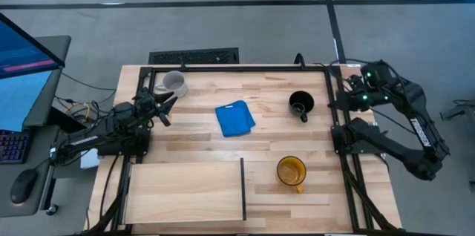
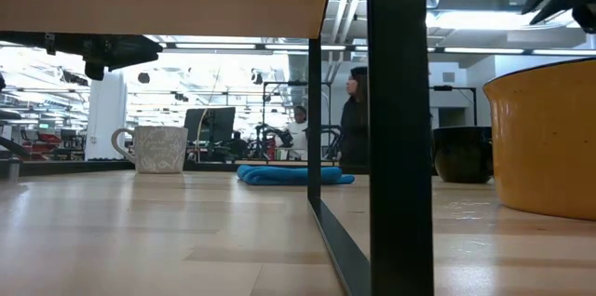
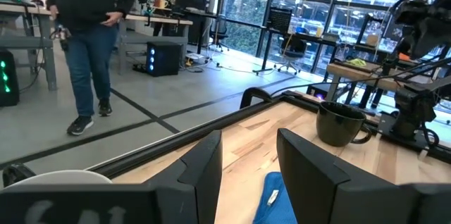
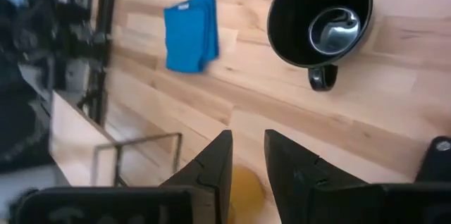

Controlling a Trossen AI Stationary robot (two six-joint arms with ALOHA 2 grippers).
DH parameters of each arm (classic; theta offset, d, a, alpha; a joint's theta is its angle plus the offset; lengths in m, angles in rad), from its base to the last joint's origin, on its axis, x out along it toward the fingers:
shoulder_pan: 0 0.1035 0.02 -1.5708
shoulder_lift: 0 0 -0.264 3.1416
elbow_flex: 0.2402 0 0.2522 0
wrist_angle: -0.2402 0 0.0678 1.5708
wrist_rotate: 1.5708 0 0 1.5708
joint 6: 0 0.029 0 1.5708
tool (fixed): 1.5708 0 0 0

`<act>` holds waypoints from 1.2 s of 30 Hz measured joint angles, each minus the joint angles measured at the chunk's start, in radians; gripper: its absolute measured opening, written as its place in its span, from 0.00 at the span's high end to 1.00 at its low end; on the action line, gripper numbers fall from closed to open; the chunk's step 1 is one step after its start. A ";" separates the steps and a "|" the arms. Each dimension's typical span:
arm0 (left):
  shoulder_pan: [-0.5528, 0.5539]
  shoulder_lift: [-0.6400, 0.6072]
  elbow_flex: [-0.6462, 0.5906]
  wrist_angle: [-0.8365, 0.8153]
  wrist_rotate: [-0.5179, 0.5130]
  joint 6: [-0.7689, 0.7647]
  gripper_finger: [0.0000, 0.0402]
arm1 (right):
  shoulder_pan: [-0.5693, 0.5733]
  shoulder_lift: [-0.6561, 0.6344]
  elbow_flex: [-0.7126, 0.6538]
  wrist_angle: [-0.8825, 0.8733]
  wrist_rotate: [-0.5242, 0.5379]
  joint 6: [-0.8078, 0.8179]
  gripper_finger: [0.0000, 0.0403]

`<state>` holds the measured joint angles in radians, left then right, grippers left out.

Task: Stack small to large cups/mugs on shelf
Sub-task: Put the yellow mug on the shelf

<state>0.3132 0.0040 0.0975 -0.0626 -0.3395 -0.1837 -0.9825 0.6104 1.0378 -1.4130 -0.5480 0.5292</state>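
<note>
The grey-white mug [image 1: 174, 83] stands on its base at the table's far left, its handle showing in the low view [image 2: 158, 149]. The black mug [image 1: 301, 105] stands upright at the far right, and the yellow mug [image 1: 291, 171] upright at the near right. The pale wood shelf [image 1: 185, 190] lies at the near left, its dark divider [image 1: 243, 188] on its right edge. My left gripper [image 1: 165, 108] is open and empty just near of the grey-white mug [image 3: 56, 178]. My right gripper [image 4: 246, 157] is open and empty, raised at the table's right edge, looking down on the black mug [image 4: 320, 16].
A folded blue cloth [image 1: 235, 118] lies flat mid-table between the grey-white and black mugs. A dark metal frame [image 1: 237, 67] runs around the table's edges. A person [image 3: 88, 34] walks on the floor beyond the far edge.
</note>
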 joint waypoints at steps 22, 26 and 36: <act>0.000 0.000 0.000 -0.062 -0.016 -0.021 0.68 | 0.000 -0.002 0.000 0.027 -0.002 0.046 0.72; 0.000 0.000 0.000 -0.062 -0.015 -0.021 0.68 | 0.000 -0.002 0.000 0.018 -0.009 0.047 0.65; 0.000 0.000 0.000 -0.062 -0.015 -0.022 0.68 | 0.000 -0.002 0.000 0.038 0.001 0.045 0.46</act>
<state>0.3131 0.0044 0.0978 -0.1242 -0.3550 -0.2054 -0.9823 0.6086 1.0378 -1.3748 -0.5467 0.5745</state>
